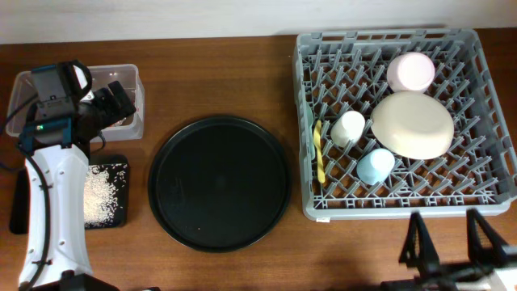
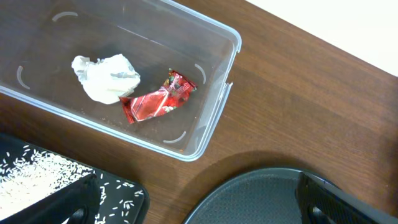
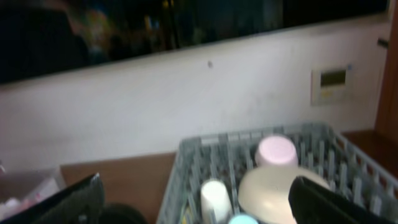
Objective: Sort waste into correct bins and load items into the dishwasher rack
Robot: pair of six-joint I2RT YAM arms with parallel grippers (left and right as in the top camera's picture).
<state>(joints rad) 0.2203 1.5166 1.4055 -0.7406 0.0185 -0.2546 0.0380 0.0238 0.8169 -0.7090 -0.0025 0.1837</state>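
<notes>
Both wrapper (image 2: 158,98) and tissue (image 2: 104,77) in box (image 2: 221,102)

wrapper (image 2: 158,99), tissue (image 2: 104,78) in clear box (image 2: 217,118) (touching), rice (image 2: 37,171) on blk tray (image 2: 121,204)

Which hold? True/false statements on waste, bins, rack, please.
The small red crinkled wrapper lies in the clear rectangular plastic box. True.
The loose white rice grains lie on the shallow black rectangular tray. True.
The crumpled white tissue lies on that tray. False: it is in the clear box.
The large grey plastic dishwasher rack is empty. False: a large cream bowl lies in it, among others.
The left hand grips the wrapper. False: it is open, empty.
</notes>
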